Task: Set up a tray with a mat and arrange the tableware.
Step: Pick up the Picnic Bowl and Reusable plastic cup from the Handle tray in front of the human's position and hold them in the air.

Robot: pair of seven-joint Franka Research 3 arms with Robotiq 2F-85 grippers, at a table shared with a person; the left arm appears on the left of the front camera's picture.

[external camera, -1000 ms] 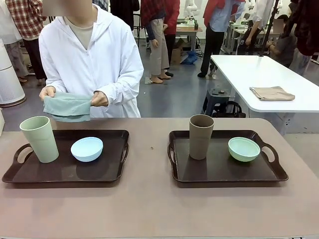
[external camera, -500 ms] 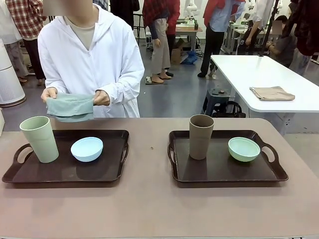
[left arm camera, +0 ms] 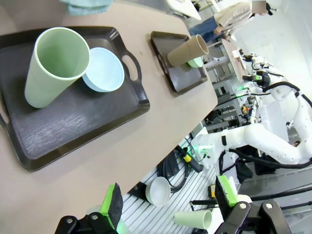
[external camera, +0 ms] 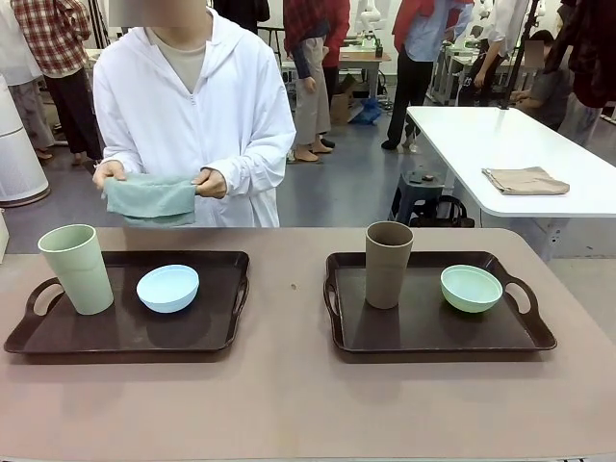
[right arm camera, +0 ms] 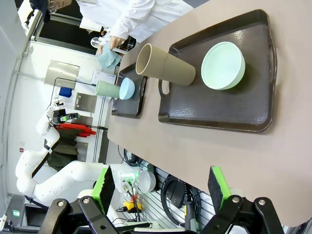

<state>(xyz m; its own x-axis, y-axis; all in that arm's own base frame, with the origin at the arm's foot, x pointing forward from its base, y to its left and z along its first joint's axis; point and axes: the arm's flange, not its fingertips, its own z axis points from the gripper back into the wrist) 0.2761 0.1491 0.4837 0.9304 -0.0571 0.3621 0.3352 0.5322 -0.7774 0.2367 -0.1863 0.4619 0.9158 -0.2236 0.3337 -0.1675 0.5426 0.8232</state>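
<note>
Gaping wide, left claw [left arm camera: 168,189] and right claw [right arm camera: 161,174] hang by the table [left arm camera: 165,122] edge.

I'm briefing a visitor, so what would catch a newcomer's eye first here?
Two dark trays sit side by side on the table: the left tray holds a pale green cup and light blue bowl, the right tray a brown cup and mint green bowl. Across the table, a person in white holds a folded teal cloth.
</note>
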